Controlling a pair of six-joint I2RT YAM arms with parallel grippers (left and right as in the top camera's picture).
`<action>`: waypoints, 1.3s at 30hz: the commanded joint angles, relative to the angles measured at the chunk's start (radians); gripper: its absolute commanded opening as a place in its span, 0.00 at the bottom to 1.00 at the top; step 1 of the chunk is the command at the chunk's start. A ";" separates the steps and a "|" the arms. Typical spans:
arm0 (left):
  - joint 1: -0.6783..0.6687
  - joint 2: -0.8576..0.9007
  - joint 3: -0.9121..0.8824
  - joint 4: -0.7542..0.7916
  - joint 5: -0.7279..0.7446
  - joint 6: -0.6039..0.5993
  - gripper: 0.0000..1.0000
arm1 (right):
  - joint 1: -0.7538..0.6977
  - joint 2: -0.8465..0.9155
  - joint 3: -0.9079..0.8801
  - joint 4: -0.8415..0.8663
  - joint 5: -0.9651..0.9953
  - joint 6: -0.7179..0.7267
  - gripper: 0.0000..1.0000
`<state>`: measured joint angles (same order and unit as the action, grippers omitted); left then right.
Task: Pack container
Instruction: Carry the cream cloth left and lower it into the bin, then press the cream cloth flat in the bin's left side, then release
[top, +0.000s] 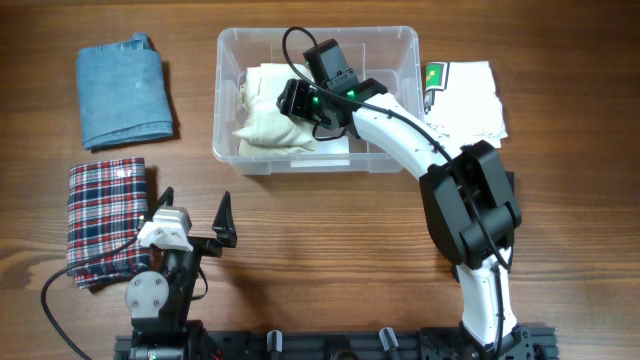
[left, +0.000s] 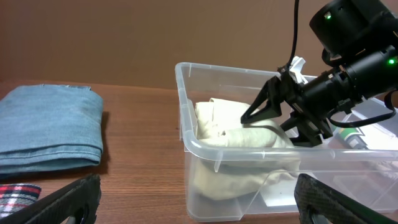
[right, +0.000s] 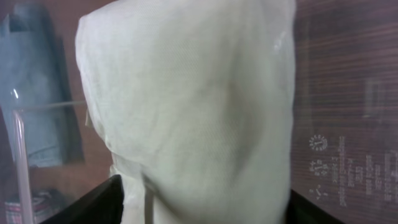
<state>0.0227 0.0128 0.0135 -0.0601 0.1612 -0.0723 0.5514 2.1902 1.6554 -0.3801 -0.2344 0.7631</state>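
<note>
The container (top: 385, 32) sits far-centre on the table (top: 330, 230), with a cream folded garment (top: 265, 110) in its left half. The right gripper (left: 267, 124) rests over it, jaws spread, gripping nothing. It should probably stay in the container and close on the garment. The left gripper (top: 193, 208) is open and empty.

Overhead camera looks straight down on the whole table (top: 330, 230). Left wrist camera sits low, facing level across the wood toward the nearby container (left: 249, 154). Right wrist camera looks from very close at the cream cloth (right: 199, 112) inside it, which all three views share.
</note>
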 joint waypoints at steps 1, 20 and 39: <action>0.008 -0.010 -0.008 0.000 -0.006 0.013 1.00 | 0.006 -0.030 0.021 -0.016 0.071 -0.111 0.82; 0.008 -0.010 -0.008 0.000 -0.006 0.013 1.00 | 0.019 -0.105 0.126 -0.254 0.069 -0.396 0.42; 0.008 -0.010 -0.008 0.000 -0.006 0.013 1.00 | 0.134 -0.009 0.119 -0.260 0.065 -0.368 0.04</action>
<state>0.0227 0.0128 0.0135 -0.0601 0.1608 -0.0723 0.6807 2.1376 1.7638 -0.6559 -0.1761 0.3801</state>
